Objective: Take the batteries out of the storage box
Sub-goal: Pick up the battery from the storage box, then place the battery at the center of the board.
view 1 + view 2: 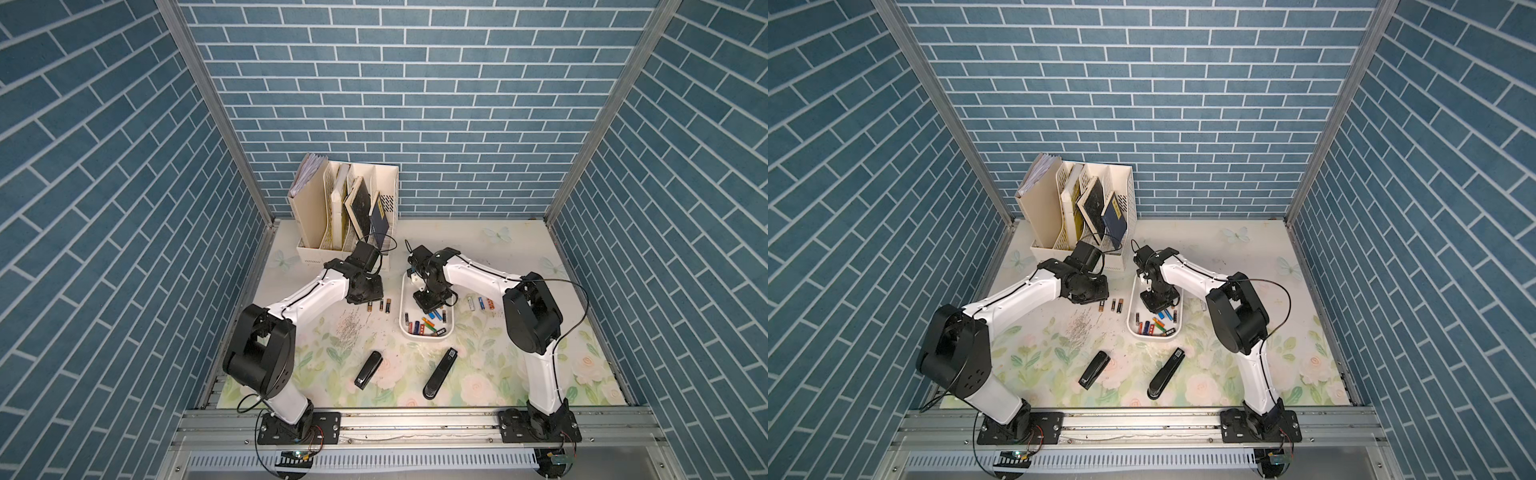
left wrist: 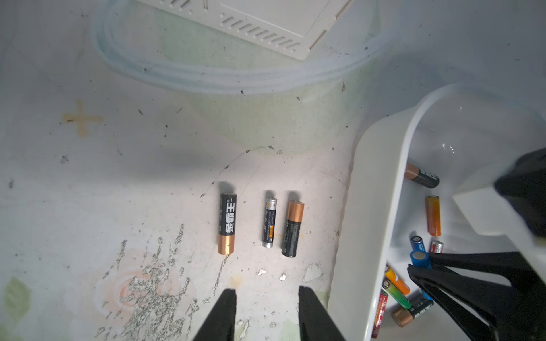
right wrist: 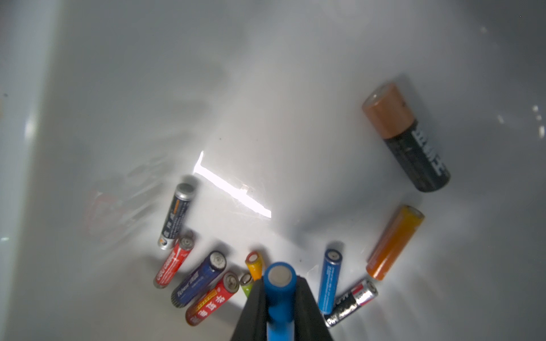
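My right gripper [image 3: 279,285] clamps a blue battery [image 3: 279,304]. My left gripper [image 2: 267,290] is apart and empty. Three batteries [image 2: 269,223] lie out at mid-frame; about ten are left in the box [image 2: 369,206].

There are 2 staplers [image 1: 368,370], 1 storage box [image 1: 426,337], 1 file organizer [image 1: 309,249] and over 14 batteries [image 2: 227,224].

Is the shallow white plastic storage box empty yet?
No: the shallow white plastic storage box holds many cylindrical batteries; the right gripper grips a blue battery.

Right claw [image 3: 279,282] tight around blue battery [image 3: 279,298], amid loose batteries [image 3: 404,138] in storage box [image 3: 118,88].
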`<state>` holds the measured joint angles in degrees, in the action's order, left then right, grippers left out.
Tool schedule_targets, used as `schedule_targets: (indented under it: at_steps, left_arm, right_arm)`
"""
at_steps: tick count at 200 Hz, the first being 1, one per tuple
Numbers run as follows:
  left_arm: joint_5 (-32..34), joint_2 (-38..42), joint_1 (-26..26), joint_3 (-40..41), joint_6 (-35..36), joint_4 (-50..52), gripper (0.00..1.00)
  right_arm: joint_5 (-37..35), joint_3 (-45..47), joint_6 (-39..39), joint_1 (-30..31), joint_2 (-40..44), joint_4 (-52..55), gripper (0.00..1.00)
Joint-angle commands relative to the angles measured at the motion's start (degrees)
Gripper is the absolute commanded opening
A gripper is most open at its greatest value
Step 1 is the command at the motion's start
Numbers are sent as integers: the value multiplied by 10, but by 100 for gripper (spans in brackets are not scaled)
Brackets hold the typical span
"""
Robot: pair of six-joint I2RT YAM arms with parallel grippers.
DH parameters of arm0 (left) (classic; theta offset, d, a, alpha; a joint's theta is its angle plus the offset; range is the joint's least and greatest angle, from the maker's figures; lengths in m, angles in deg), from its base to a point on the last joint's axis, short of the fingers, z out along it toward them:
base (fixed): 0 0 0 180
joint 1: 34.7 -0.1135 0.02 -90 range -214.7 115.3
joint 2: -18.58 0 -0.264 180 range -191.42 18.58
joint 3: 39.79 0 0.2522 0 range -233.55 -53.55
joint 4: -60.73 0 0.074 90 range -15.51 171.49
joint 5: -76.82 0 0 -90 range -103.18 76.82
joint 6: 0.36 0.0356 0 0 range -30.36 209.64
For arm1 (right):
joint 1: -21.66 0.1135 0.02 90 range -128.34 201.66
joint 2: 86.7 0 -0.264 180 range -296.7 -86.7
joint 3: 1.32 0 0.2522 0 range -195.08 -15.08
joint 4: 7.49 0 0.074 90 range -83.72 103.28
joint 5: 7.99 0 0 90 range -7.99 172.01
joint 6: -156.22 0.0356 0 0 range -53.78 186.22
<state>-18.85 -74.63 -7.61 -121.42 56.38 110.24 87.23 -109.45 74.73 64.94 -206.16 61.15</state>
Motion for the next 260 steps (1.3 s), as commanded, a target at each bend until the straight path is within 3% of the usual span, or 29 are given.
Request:
schedule_targets:
  at_steps: [1,58,149,198,260]
  left_arm:
    - [-3,9,3,9,2,8,41]
    - [-5,-11,3,-27,24,41,41]
    - [-12,-15,4,-26,20,40,41]
    - [-15,-38,3,-57,34,53,41]
    - [-26,-61,3,-76,51,60,41]
  right_arm:
    - [-2,-18,-4,-4,13,12,11]
    - [2,-23,12,-11,26,-4,11]
    - [22,-72,3,-72,44,18,11]
    - [17,-110,-4,-140,76,58,11]
    - [-6,-6,-32,-270,141,45,11]
